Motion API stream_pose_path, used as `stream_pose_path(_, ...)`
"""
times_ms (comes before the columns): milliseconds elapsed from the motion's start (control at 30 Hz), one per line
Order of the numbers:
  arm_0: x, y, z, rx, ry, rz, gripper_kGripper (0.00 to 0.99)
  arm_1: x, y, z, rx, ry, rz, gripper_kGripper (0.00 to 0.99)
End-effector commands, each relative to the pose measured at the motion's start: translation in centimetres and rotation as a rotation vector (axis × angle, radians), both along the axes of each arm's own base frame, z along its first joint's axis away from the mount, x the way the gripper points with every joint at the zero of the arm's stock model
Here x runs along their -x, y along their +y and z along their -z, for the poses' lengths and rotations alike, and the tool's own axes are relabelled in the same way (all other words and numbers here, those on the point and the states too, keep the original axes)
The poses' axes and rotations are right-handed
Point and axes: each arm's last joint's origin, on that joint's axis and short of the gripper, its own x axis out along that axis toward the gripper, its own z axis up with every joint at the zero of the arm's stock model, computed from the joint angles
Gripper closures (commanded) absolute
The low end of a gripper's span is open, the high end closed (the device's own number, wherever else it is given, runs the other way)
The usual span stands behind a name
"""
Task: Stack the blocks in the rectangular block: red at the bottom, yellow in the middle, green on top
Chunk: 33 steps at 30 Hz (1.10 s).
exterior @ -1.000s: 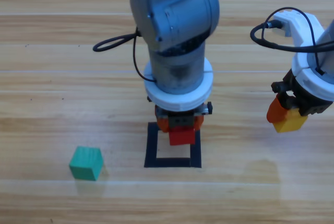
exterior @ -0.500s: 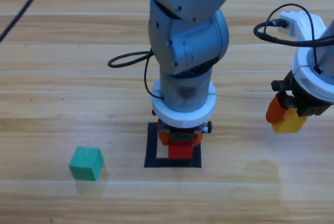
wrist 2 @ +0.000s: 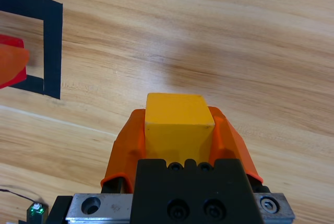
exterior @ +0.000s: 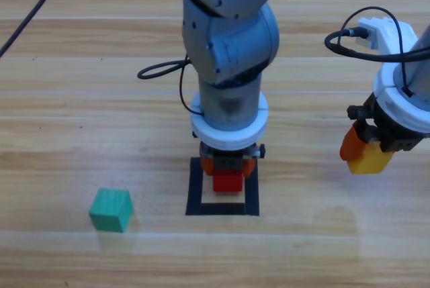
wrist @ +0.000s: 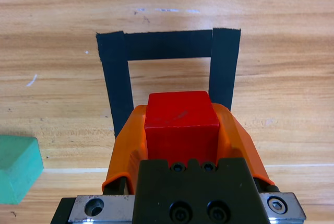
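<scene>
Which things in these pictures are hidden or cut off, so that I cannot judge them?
- High view: the far side of the tape square and most of the red cube are covered by the left arm; whether the cube touches the table cannot be told.
- Left wrist view: the green cube is cut off by the left edge; the near side of the square is behind the left hand.
- Right wrist view: the yellow cube has its lower part behind the right hand.

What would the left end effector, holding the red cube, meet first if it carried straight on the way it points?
Most likely the bare wood inside the black tape square. The left end effector points down at it with the red cube clamped. How high it hangs above the table is unclear.
</scene>
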Motion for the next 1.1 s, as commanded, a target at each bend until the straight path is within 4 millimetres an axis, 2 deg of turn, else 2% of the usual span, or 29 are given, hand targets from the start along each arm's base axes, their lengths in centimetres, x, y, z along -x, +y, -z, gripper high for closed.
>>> stream_pose_path(33,-1.6,0.4,2.2,-0.017,0.026,-0.021,0.976,-0.7,-0.5,1.7,0.031,0.055,0.020,0.990)
stream_pose_path(533,-1.3,0.4,3.0,-0.027,0.036,-0.037,0.976,-0.9,-0.4,1.7,0.029,0.054,0.016,0.990)
stream_pose_path(1100,0.2,0.0,3.3,-0.036,0.044,-0.037,0.976,-0.9,-0.4,1.8,0.031,0.056,0.016,0.990)
